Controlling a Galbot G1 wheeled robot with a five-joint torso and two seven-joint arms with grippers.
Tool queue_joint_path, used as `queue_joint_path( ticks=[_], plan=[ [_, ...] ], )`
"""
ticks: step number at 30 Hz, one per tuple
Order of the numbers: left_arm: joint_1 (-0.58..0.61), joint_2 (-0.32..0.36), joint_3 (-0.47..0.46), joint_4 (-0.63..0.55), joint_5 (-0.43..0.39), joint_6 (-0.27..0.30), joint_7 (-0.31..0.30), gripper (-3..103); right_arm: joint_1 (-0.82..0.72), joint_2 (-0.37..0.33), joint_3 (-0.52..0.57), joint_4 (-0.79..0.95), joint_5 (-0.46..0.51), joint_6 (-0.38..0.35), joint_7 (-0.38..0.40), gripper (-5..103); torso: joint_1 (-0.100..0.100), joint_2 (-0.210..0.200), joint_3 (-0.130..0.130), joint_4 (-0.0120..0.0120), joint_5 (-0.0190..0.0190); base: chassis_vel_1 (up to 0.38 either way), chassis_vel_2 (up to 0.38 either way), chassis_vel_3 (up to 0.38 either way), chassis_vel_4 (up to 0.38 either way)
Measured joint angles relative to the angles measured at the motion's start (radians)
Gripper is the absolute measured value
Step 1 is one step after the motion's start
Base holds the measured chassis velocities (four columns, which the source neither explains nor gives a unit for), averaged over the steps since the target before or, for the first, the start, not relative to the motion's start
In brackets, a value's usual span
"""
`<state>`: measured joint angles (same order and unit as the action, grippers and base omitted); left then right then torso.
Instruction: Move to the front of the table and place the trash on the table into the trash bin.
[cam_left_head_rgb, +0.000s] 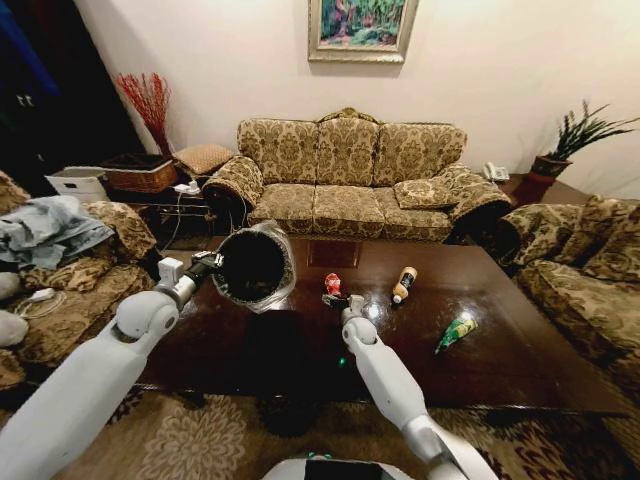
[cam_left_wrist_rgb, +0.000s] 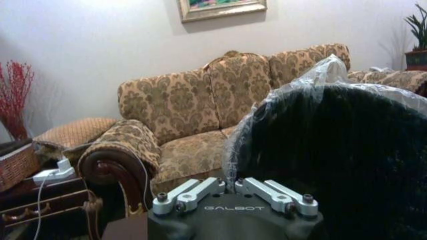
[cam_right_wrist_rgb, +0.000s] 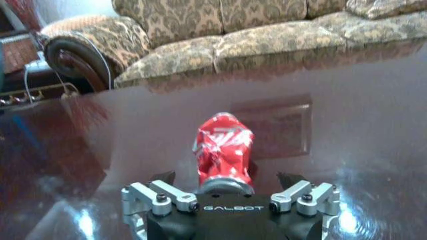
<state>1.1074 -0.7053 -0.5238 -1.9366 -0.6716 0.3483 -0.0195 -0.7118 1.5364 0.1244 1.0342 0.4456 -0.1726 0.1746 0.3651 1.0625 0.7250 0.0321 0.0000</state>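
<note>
My left gripper (cam_left_head_rgb: 207, 266) is shut on the rim of the trash bin (cam_left_head_rgb: 251, 266), a black bin with a crinkly clear bag, and holds it tilted above the table's (cam_left_head_rgb: 520, 365) left part. From the left wrist, the trash bin (cam_left_wrist_rgb: 340, 160) looms just beyond the gripper (cam_left_wrist_rgb: 233, 190). A crushed red can (cam_left_head_rgb: 333, 284) lies on the table. My right gripper (cam_left_head_rgb: 334, 300) is open, with one finger on each side of the red can (cam_right_wrist_rgb: 223, 145). An orange-tan black-labelled bottle (cam_left_head_rgb: 403, 284) and a green bottle (cam_left_head_rgb: 456, 332) lie further right.
A patterned sofa (cam_left_head_rgb: 350, 175) stands behind the table, with armchairs at the left (cam_left_head_rgb: 70, 280) and right (cam_left_head_rgb: 585, 270). A woven basket (cam_left_head_rgb: 140, 175) sits on a side table at the back left. A patterned rug (cam_left_head_rgb: 200, 440) lies under the table's near edge.
</note>
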Motion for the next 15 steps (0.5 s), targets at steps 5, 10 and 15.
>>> queue_joint_path(
  ticks=[5,10,15],
  plan=[
    [0.0,-0.002,-0.002,0.0,-0.001,-0.008,0.0,2,0.017,0.01,0.004,-0.054,-0.002,0.017,-0.018,94,0.0,0.0,0.0,-0.0001,0.0,0.0,0.0,0.0,0.0],
    [0.001,-0.003,-0.003,0.001,-0.001,-0.009,0.0,2,0.018,0.012,0.005,-0.055,-0.002,0.023,-0.026,78,0.0,0.0,0.0,0.0,-0.0001,0.0,0.0,0.0,0.0],
    [0.0,-0.003,-0.003,0.0,-0.003,-0.009,0.0,2,0.018,0.009,0.005,-0.057,-0.002,0.024,-0.037,65,0.0,0.0,0.0,-0.0001,0.0,0.0,0.0,0.0,0.0]
  ],
)
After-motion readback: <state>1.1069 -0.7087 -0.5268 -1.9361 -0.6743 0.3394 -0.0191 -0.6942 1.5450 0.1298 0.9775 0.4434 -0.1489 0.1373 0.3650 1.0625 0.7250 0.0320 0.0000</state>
